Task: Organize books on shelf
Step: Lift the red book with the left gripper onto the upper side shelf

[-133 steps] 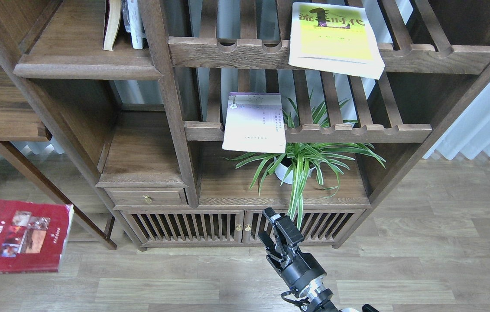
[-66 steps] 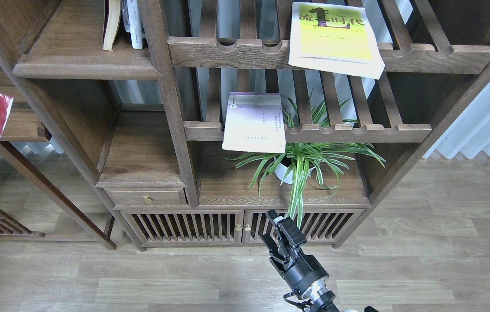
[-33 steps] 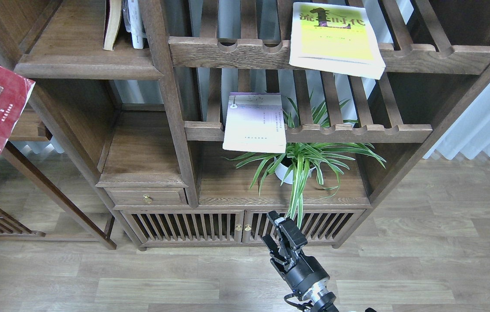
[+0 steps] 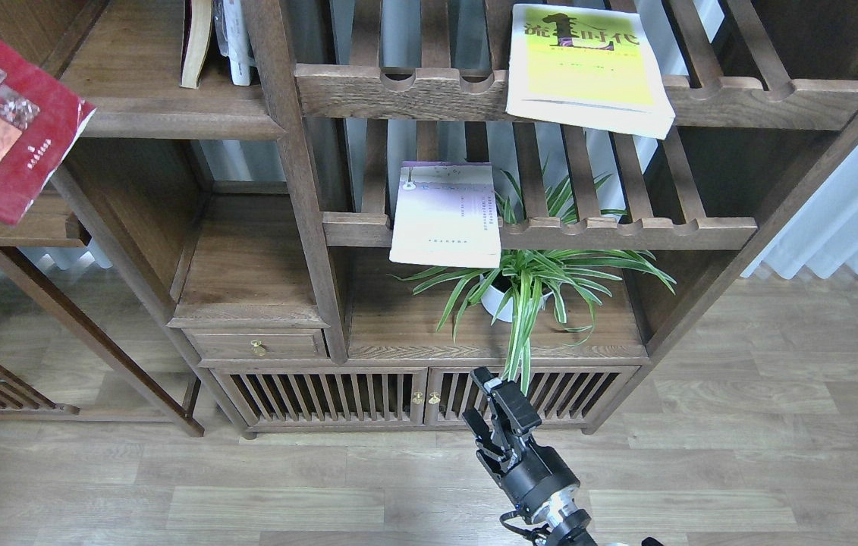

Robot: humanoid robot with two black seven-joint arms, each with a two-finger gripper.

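Dark red book (image 4: 4, 121) at the upper left edge of the head view, tilted, its lower right corner over the thick rounded front edge of the flat dark-brown shelf (image 4: 171, 114); cover glossy, with small photos in a cluster and a short line of pale lettering; white page edge showing along the right side. Left part of this book cut off by the frame; no left pincer in view, so no telling what holds it.

Yellow-green book (image 4: 584, 64) with white border and dark title characters lying flat on the upper slatted rack (image 4: 740, 95), front edge jutting past the scalloped rail. Pale lavender-white book (image 4: 445, 216) lying on the lower slatted rack (image 4: 626, 227), likewise overhanging its rail, just left of the spider plant (image 4: 531, 280) in a white pot on the board below. Two upright books (image 4: 216, 38) at the right end of the flat shelf, one cream-edged, one white.

Right pincer (image 4: 491, 406) low in the centre, in front of the cabinet's slatted doors (image 4: 322, 398), well apart from every book; fingers spread a little, nothing between them.
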